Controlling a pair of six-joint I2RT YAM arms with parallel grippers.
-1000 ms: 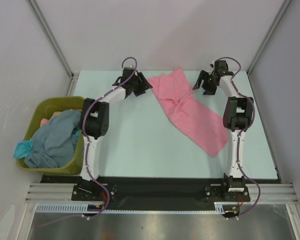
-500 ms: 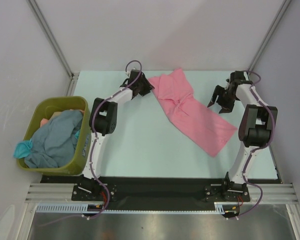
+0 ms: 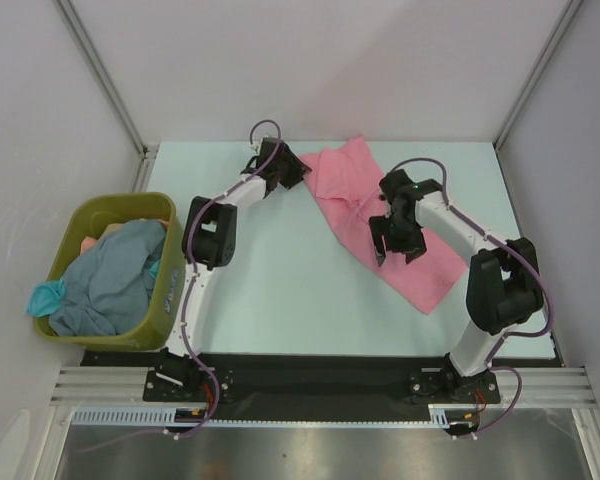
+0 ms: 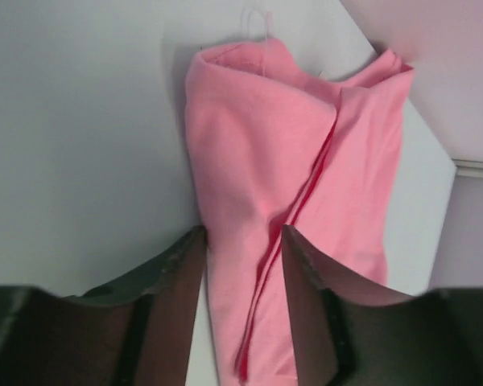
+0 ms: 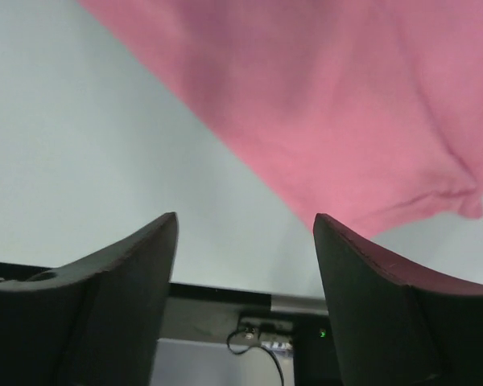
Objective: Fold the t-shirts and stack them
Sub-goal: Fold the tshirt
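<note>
A bubblegum pink t-shirt (image 3: 432, 268) lies loosely folded in a long diagonal strip from the back middle of the table to the front right. My left gripper (image 3: 298, 172) is at its back left corner. In the left wrist view the jaws (image 4: 241, 273) stand partly open, straddling the pink cloth (image 4: 258, 145), which lies flat between them. My right gripper (image 3: 395, 248) hovers open and empty over the shirt's middle. Its wrist view shows pink cloth (image 5: 322, 96) beyond the wide-apart fingers (image 5: 129, 273). A grey-blue shirt (image 3: 110, 280) and a teal one (image 3: 45, 297) lie heaped in the bin.
The olive-green plastic bin (image 3: 165, 300) stands off the table's left edge beside the left arm. The pale table (image 3: 280, 280) is bare left of the pink shirt. White walls and metal posts close in the back and sides.
My right arm has swung from the back right corner to over the middle of the pink shirt. My left gripper has edged onto the shirt's back left corner. The shirt has not moved.
</note>
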